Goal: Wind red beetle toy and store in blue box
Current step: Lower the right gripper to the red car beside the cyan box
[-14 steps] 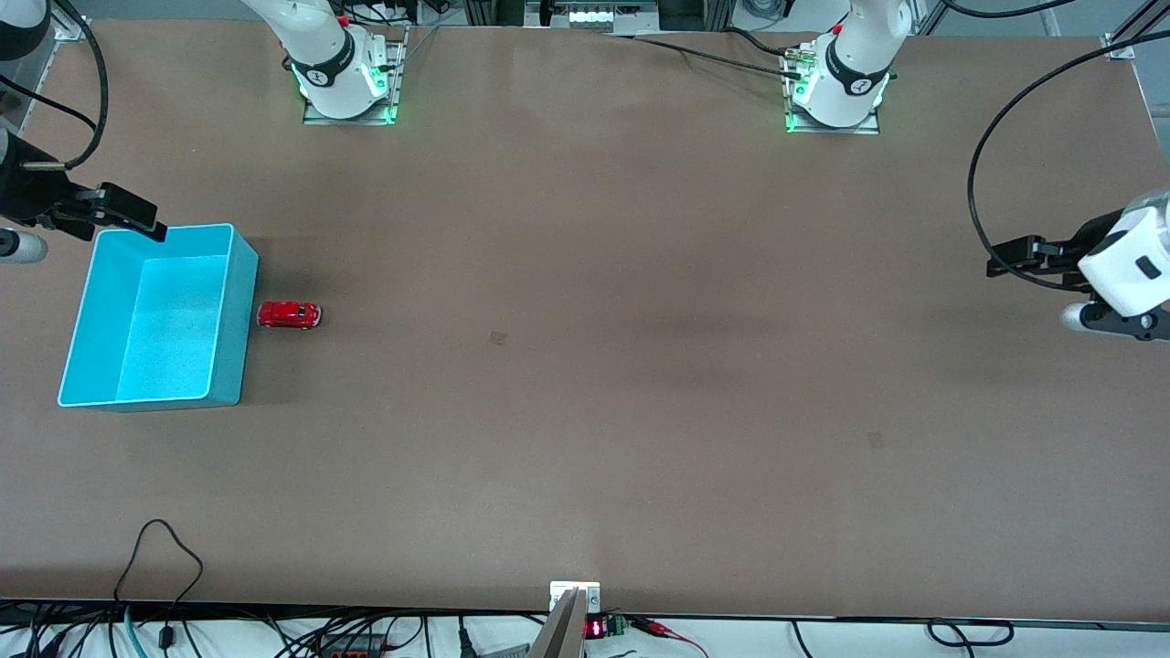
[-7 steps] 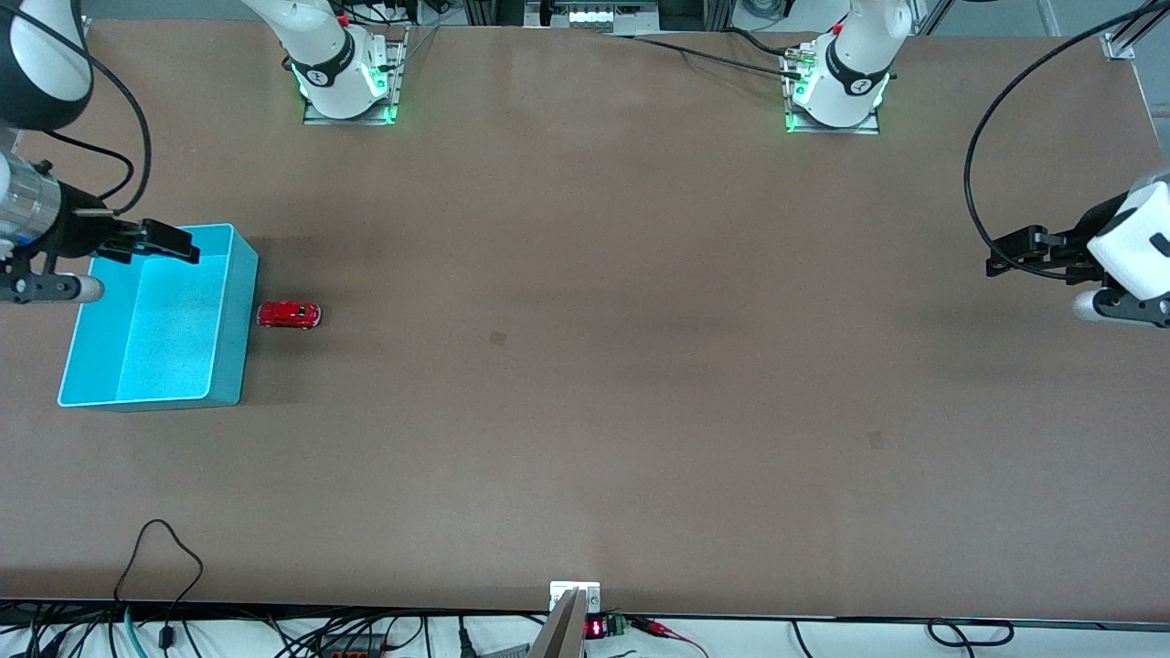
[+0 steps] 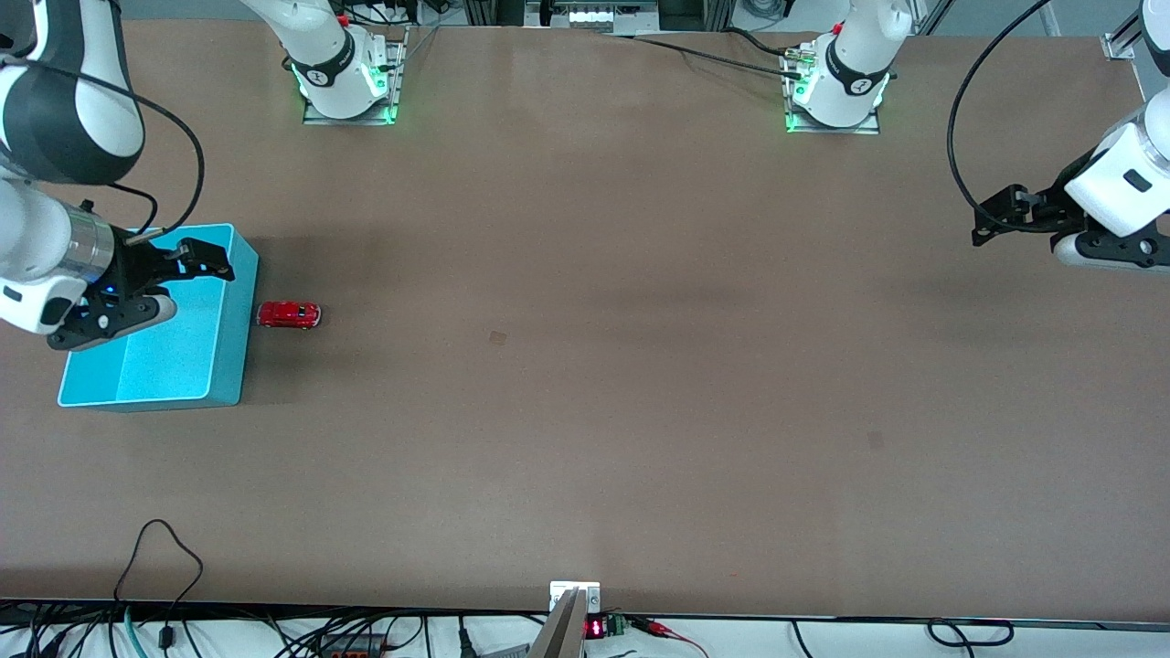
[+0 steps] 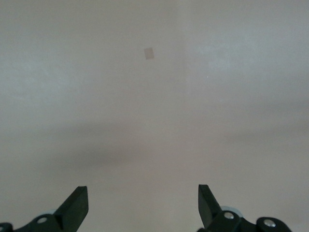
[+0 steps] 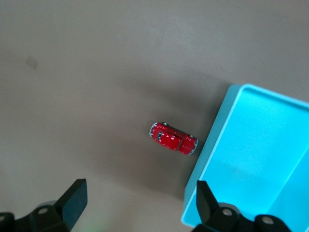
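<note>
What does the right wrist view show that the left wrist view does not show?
Only the right wrist view shows the red beetle toy on the table beside the blue box, apart from its wall, with the open right gripper above them. Only the left wrist view shows the open left gripper over bare table with a small dark mark. Both show brown tabletop and two spread black fingers.

Right end effector [image 3: 206, 259] and wrist cover part of the blue box [image 3: 228, 366] interior in front view; box cut by frame edge in right wrist view. Red beetle toy [image 3: 289, 314] too small to resolve any winding mechanism
</note>
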You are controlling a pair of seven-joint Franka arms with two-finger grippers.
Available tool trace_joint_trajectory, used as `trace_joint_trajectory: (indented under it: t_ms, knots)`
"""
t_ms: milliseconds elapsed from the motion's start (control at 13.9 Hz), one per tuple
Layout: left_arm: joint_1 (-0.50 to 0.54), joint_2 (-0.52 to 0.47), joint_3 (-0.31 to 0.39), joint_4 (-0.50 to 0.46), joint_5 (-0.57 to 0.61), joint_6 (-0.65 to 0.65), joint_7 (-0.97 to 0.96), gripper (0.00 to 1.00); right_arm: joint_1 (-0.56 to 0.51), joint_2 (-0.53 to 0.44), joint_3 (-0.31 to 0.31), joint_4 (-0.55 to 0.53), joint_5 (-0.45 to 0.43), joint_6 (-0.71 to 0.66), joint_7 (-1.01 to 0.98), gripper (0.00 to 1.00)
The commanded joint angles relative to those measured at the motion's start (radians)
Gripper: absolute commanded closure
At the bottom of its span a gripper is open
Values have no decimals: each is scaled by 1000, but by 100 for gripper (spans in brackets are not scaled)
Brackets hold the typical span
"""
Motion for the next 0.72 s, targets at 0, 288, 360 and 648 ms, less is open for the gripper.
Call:
trace_joint_trajectory:
  t_ms: [0, 288, 360, 648]
  knots:
    - [-14, -10, 11, -11, -14, -15, -10, 0, -3, 68, -2, 49, 13, -7, -179, 0]
    - [-14, -11, 6, -5, -9, -26, -8, 0, -39, 54, -1, -146, 4, 178, -529, 0]
    - [-14, -8, 6, 10, -6, -33, -8, 0, -50, 49, 1, -208, 4, 236, -642, 0]
    - [-18, 0, 3, 21, -5, -36, -8, 0, -53, 46, 2, -387, -4, 453, -991, 0]
